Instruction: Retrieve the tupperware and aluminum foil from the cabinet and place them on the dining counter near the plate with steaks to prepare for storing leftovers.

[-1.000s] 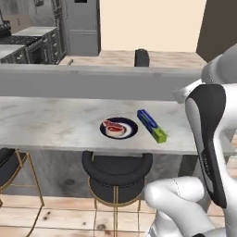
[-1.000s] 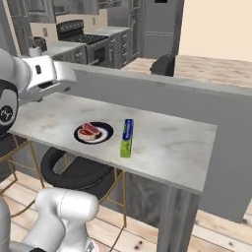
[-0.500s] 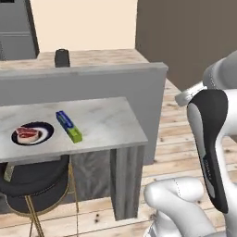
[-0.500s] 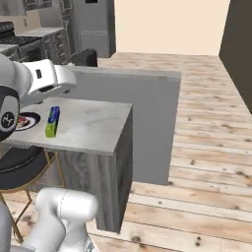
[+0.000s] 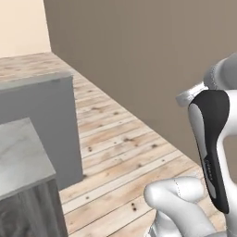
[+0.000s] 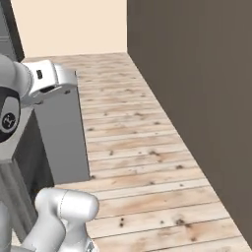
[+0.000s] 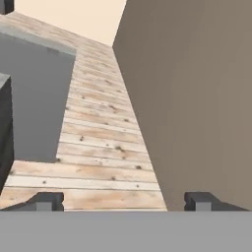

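the end of the dining bench (image 5: pixel 21 152), a light-grey marbled stone top, shows at the lower left of the left base view. its raised grey back ledge (image 5: pixel 37 83) stands behind it, and its dark grey end panel drops to the floor. the visible part of the bench top is bare. in the right base view the same bench end (image 6: pixel 61 138) appears as a grey block at the left, partly behind the arm. in the hand view it sits at the upper left as a grey slab (image 7: pixel 34 98).

the pincer (image 7: pixel 123 201) is open, its two dark finger tips set wide apart at the bottom of the hand view, with nothing between them. it points out over a light wooden plank floor (image 7: pixel 103 142).

a tall, plain brown-grey wall (image 5: pixel 152 65) runs along the right side of the floor in all three views. a pale cream wall (image 6: pixel 69 27) closes the far end. the white arm (image 5: pixel 210 143) with its dark joint cover rises at the right of the left base view.
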